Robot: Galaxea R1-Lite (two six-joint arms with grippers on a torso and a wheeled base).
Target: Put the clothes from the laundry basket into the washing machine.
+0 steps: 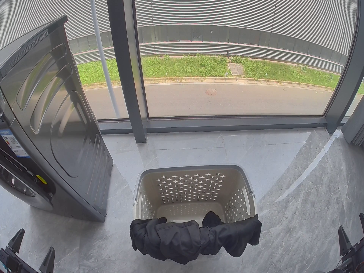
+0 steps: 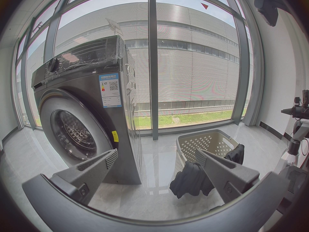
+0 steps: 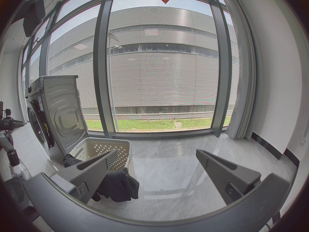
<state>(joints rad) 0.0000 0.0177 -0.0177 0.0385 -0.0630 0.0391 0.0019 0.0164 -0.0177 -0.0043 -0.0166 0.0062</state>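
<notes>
A beige laundry basket (image 1: 191, 186) stands on the floor in front of me. A black garment (image 1: 193, 237) hangs over its near rim, partly inside. The dark washing machine (image 1: 49, 122) stands to the left, its round door (image 2: 74, 134) facing sideways. My left gripper (image 1: 32, 253) is low at the near left, open and holding nothing, well short of the basket. My right gripper (image 1: 352, 237) is low at the near right, open and holding nothing. The left wrist view takes in the basket (image 2: 206, 144) and garment (image 2: 191, 179); the right wrist view has the garment (image 3: 117, 184) beside the basket (image 3: 103, 147).
A floor-to-ceiling window with a dark frame post (image 1: 127, 61) runs behind the basket. Grey marble floor (image 1: 295, 194) stretches to the right. A grey curtain (image 3: 239, 81) hangs at the far right by a white wall.
</notes>
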